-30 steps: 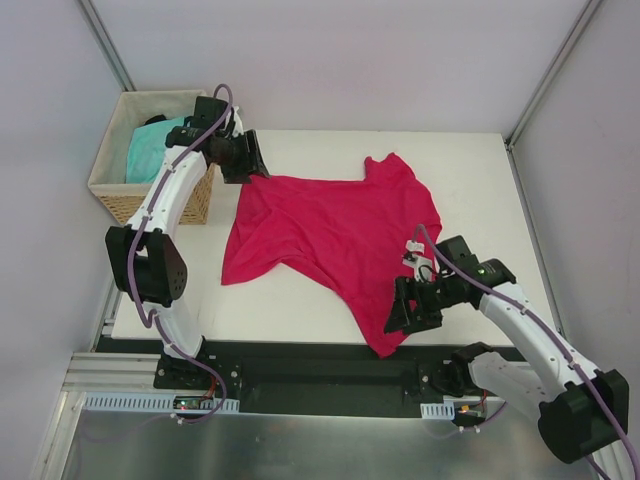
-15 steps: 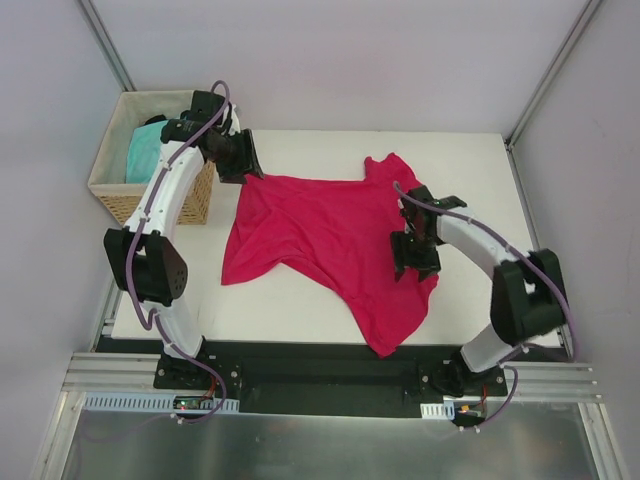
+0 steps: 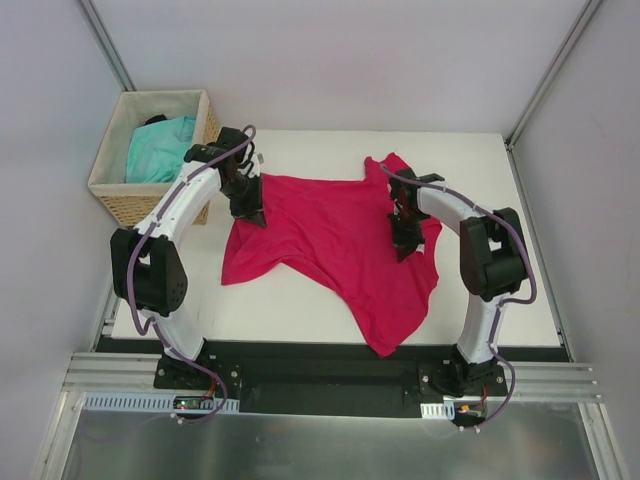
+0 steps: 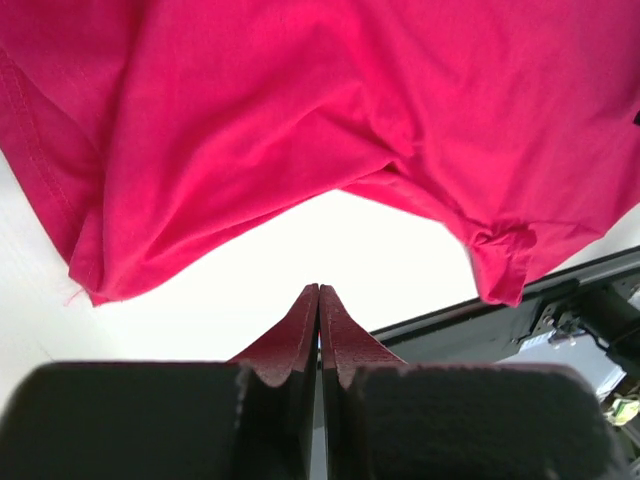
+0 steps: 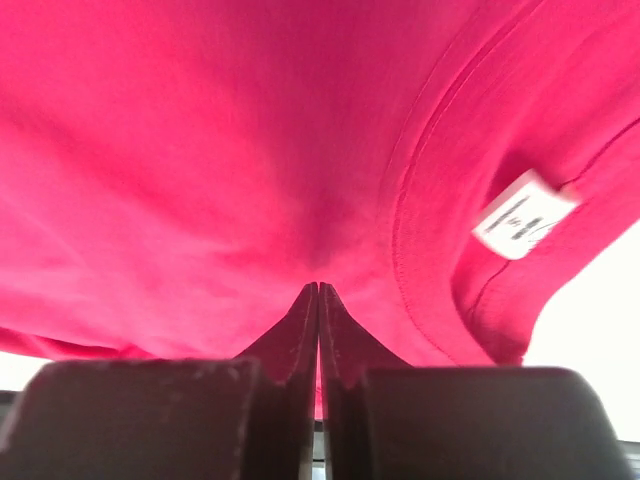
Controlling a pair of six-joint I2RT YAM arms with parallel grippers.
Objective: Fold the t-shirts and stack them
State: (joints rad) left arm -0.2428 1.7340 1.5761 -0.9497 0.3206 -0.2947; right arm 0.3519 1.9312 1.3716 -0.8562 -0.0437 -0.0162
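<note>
The crimson-pink t-shirt (image 3: 330, 240) lies crumpled and spread out on the white table (image 3: 480, 170). Its white neck label (image 5: 522, 213) shows in the right wrist view. My left gripper (image 3: 250, 207) hangs over the shirt's upper left edge. Its fingers are shut with nothing between them (image 4: 319, 288), and the crimson-pink t-shirt (image 4: 300, 110) lies beyond the tips. My right gripper (image 3: 404, 238) is over the shirt's right side below the collar. It is shut, with its tips (image 5: 318, 286) against the fabric (image 5: 200, 170). The turquoise t-shirt (image 3: 158, 150) lies bunched in the basket.
A woven wicker basket (image 3: 125, 200) stands off the table's back left corner, close to my left arm. The black mounting rail (image 3: 320, 375) runs along the near edge. Grey walls and metal posts close in the back and both sides.
Both grippers have shut. The left one moved from the shirt's back left corner forward over its edge. The right one swung from the near hem up to the collar area.
</note>
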